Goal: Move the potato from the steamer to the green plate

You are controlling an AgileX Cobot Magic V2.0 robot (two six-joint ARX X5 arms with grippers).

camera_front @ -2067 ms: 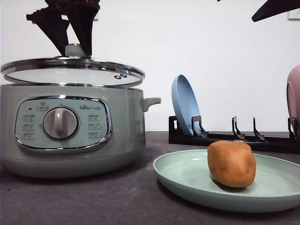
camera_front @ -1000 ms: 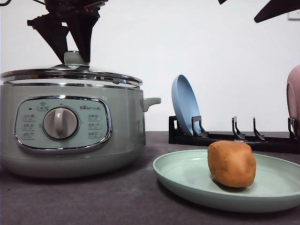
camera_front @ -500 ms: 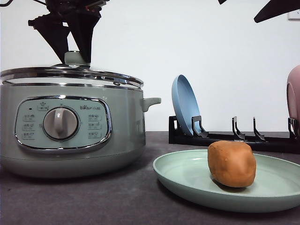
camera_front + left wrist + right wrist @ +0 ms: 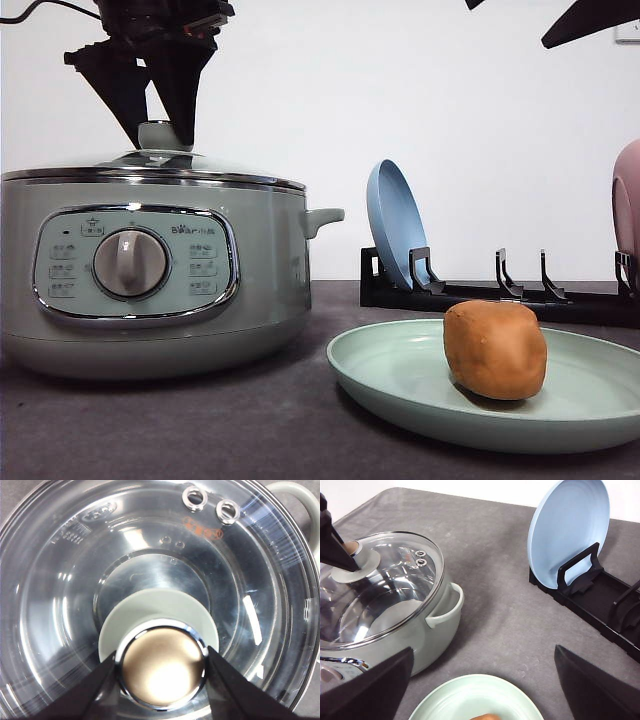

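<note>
The orange-brown potato [image 4: 495, 350] rests on the green plate [image 4: 400, 395] at the front right; in the right wrist view only a sliver of the potato [image 4: 485, 716] shows on the green plate [image 4: 465, 695]. At the left stands the sage-green steamer [image 4: 150, 270] with its glass lid [image 4: 240, 565] seated flat on the rim. My left gripper [image 4: 160, 128] is shut on the lid knob [image 4: 162, 665], a finger [image 4: 97, 692] pressing each side. High over the plate, my right gripper [image 4: 484, 652] hangs open with nothing between its fingers.
A black dish rack [image 4: 500, 290] at the back right holds an upright blue plate [image 4: 393, 225], with a pink plate [image 4: 628, 215] at the far right edge. The steamer's side handle [image 4: 322, 216] points toward the rack. Grey tabletop [image 4: 250, 430] lies between steamer and plate.
The lid, held raised and tilted by my left gripper, has come down and now sits level on the steamer. Potato, plate and right arm stayed put.
</note>
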